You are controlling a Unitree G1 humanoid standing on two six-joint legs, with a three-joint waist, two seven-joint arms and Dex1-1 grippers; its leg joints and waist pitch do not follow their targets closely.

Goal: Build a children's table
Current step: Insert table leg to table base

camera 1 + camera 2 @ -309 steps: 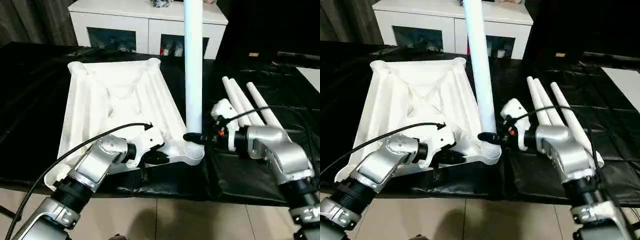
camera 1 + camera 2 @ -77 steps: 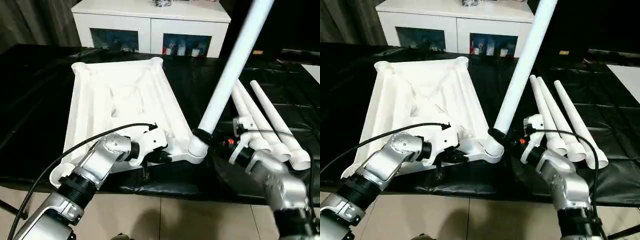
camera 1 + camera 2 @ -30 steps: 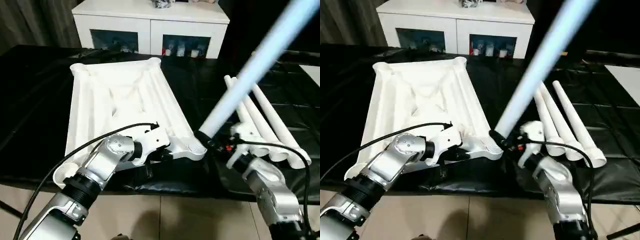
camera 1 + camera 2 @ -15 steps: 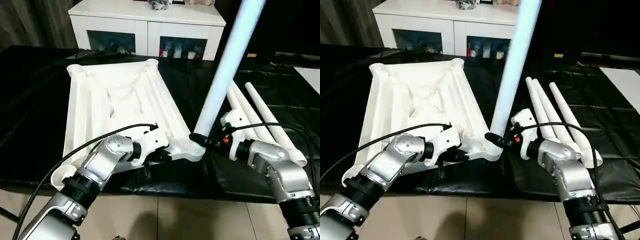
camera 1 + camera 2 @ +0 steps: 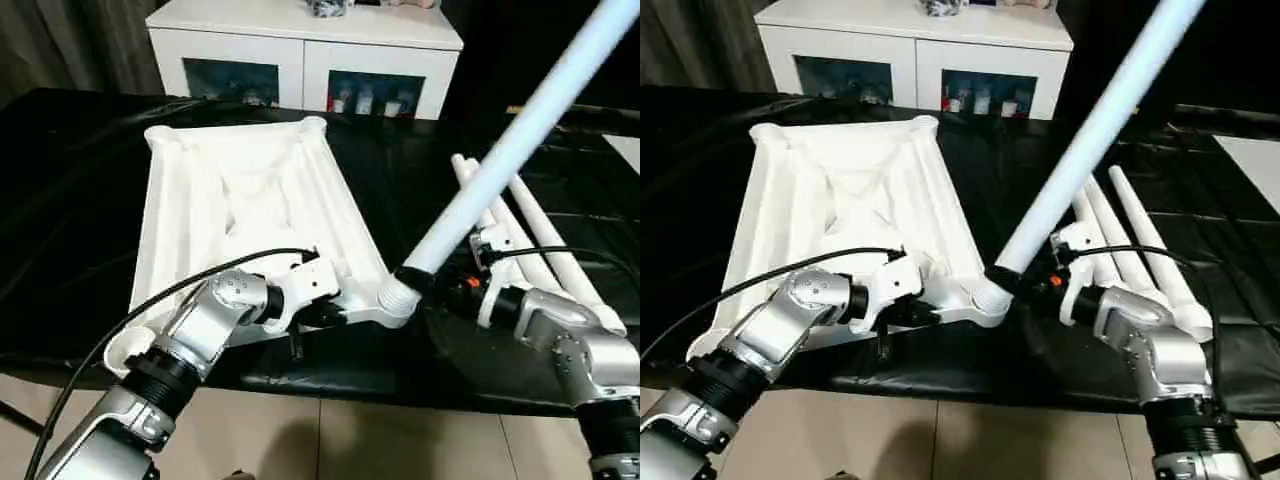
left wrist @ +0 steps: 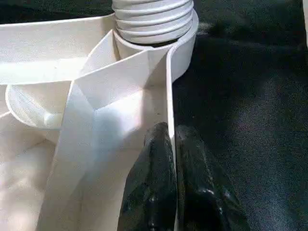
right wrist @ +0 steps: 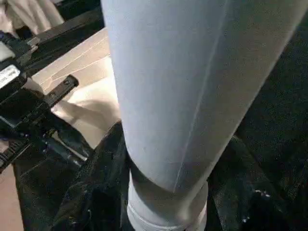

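Holding the work at two points: the left end effector point(image 6: 166, 159) is pinched closed on the thin side wall of the upturned tabletop point(image 5: 235, 195), just beside the near corner socket point(image 5: 392, 303). The right end effector point(image 5: 415, 280) clamps the leg point(image 5: 500, 165) low down, just above that socket, its black fingers point(image 7: 91, 192) wrapped around the tube.

The tabletop lies underside up on the black-covered desk point(image 5: 70, 200), its ribs and X-brace exposed. The leg's ribbed foot sits in the socket, but the tube leans strongly away from the tabletop toward the three spare legs point(image 5: 530, 235), which lie side by side on the desk beyond the socket.

Handling judgement: hollow moulded plastic, light and stiff, smooth enough to slip in a loose grip. The thin wall may flex, so hold it close to the socket. Grip the leg near its base; its long free end would lever hard against the socket.

Pose: left forearm low, reaching across the tabletop's near edge; right forearm comes in from the spare-leg side, wrist bent toward the socket.
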